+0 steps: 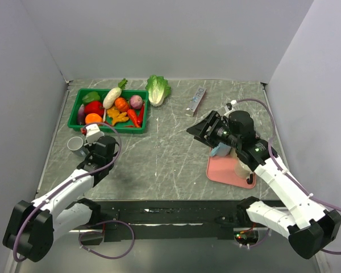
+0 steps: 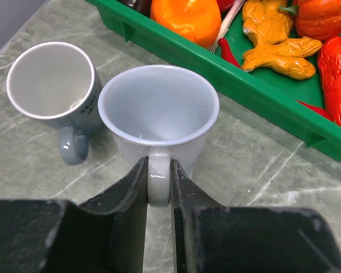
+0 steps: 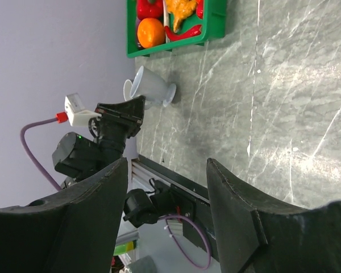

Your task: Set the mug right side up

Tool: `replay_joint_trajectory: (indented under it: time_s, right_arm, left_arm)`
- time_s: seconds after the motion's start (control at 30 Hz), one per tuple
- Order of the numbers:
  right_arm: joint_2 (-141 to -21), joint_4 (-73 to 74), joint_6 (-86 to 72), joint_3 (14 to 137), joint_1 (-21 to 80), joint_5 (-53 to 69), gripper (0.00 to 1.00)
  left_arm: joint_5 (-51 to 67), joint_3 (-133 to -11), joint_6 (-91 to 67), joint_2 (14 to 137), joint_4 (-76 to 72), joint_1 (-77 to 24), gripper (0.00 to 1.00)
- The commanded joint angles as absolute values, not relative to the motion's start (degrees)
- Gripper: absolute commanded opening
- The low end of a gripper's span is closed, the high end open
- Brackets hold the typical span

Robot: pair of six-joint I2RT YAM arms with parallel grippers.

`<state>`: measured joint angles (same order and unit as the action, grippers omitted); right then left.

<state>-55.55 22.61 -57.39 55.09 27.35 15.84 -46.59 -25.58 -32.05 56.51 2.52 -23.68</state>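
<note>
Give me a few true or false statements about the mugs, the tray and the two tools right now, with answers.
1. The left tool is clamped on the handle of the pale mug. True.
2. The pale mug is upside down. False: its mouth faces up.
3. The right tool holds a mug. False: it is open and empty.
4. A grey mug stands mouth up beside the pale mug. True.
5. The green tray is empty. False: it holds toy vegetables.
</note>
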Motion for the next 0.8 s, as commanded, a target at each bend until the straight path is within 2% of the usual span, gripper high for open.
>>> replay_joint_trajectory:
  time_s: [0.0,0.3,0.5,0.77]
  right_arm:
    - [-56.3,19.6,-57.0,57.0,26.6,17.5,0.64]
    - [-56.7,19.2,-57.6,56.3,25.6,18.4,0.64]
    - [-57.0,18.9,-57.8,56.2,25.3,18.8,0.64]
    - [-56.7,19.3,-58.2,55.9,24.9,18.6,0.64]
  left_arm:
    - [-46.6,-26.8,-30.0,58.0,-3.6,-23.5,0.01]
    - [-43.9,-29.2,-33.8,59.8,-0.2,-23.4,0.01]
    - [-45.5,-35.0,-43.8,63.7,12.8,-23.5,0.01]
    - [-43.0,-34.6,-44.9,63.1,12.3,-23.4,0.07]
